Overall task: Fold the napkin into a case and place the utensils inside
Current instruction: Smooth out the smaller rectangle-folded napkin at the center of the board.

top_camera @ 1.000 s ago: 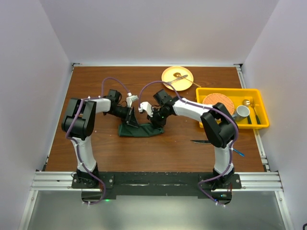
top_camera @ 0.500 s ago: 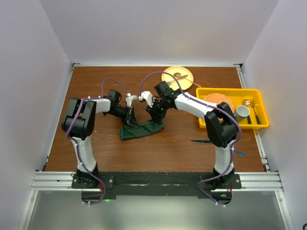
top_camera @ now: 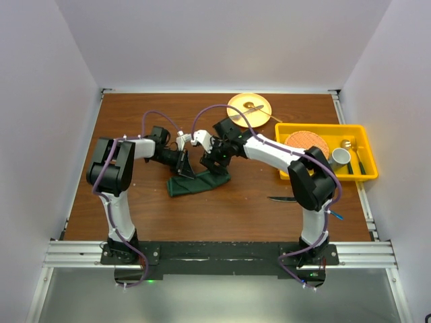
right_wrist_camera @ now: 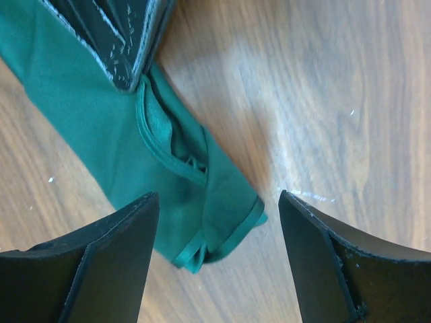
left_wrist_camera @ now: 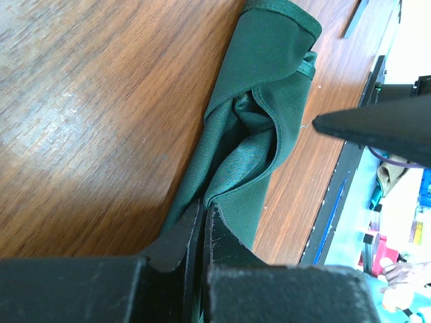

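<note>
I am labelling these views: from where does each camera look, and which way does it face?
Top external: above and behind the arm bases, facing down at the table; both arms show whole.
Left wrist: on the left arm, facing along the left gripper, shut on the napkin; its fingers fill the bottom.
Right wrist: on the right arm, facing down at the napkin between the open fingers of the right gripper.
Shared: both wrist views show the napkin and the other gripper.
</note>
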Controlling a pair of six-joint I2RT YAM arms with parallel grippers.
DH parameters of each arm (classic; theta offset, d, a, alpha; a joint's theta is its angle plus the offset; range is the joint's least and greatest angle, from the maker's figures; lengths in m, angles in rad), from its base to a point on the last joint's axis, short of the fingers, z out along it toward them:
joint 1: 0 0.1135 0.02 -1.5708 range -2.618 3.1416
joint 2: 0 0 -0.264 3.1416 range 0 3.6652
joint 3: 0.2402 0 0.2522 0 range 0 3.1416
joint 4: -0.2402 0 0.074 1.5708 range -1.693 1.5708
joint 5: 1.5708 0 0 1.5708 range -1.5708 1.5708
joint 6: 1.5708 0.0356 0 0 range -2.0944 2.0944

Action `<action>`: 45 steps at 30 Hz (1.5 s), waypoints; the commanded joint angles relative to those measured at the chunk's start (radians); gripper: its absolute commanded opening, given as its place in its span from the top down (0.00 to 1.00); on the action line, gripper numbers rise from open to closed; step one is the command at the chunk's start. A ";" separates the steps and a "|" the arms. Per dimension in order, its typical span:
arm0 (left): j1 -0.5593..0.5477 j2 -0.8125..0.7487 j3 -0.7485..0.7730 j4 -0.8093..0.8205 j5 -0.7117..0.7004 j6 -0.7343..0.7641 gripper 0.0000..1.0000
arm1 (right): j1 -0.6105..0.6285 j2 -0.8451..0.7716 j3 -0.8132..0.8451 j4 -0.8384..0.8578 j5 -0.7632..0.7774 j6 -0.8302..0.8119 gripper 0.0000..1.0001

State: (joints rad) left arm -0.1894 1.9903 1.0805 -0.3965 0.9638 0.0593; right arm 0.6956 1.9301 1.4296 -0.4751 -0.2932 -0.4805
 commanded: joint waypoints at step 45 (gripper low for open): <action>0.064 0.110 -0.001 -0.056 -0.214 0.082 1.00 | 0.128 -0.155 -0.149 0.133 0.388 0.036 0.43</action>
State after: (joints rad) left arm -0.1421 2.0346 1.1000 -0.4633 1.0176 0.0628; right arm 0.8295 1.8633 1.2121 -0.2779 0.1181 -0.4824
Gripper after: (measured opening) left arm 0.036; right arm 0.544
